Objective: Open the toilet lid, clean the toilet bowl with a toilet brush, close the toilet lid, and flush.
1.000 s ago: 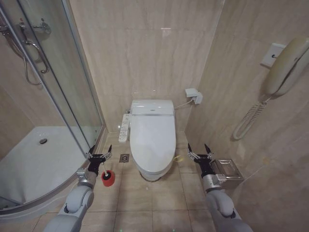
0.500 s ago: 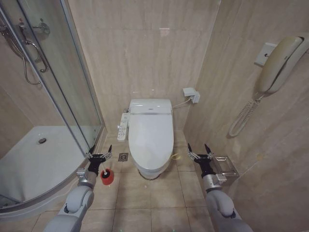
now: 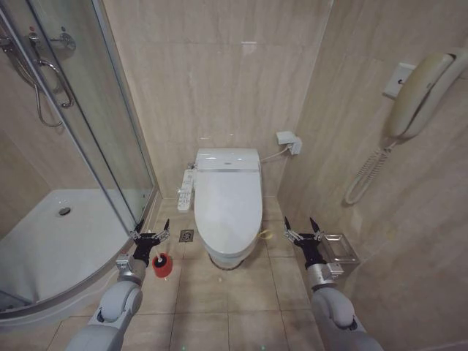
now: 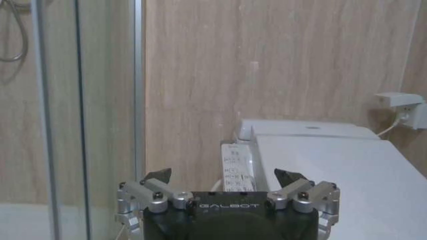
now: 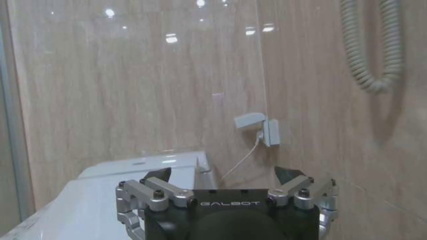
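Observation:
The white toilet bowl [image 3: 223, 256] stands against the far wall with its glossy toilet lid [image 3: 228, 208] down flat; the lid [image 4: 333, 170] also fills the side of the left wrist view. On the floor left of the bowl stands the red holder with the toilet brush [image 3: 161, 265] in it. My left gripper [image 3: 151, 229] hovers open just above and left of the brush. My right gripper [image 3: 301, 227] is open in the air right of the bowl, holding nothing.
A curved glass shower enclosure [image 3: 80, 146] and white tray [image 3: 51, 248] take up the left. A long button panel [image 3: 187, 191] hangs on the bowl's left side. A wall phone [image 3: 420, 88] with coiled cord and a metal paper holder [image 3: 340, 252] are on the right wall.
The whole picture has shifted slightly left and up, so the camera has moved. Both grippers keep the same open pose.

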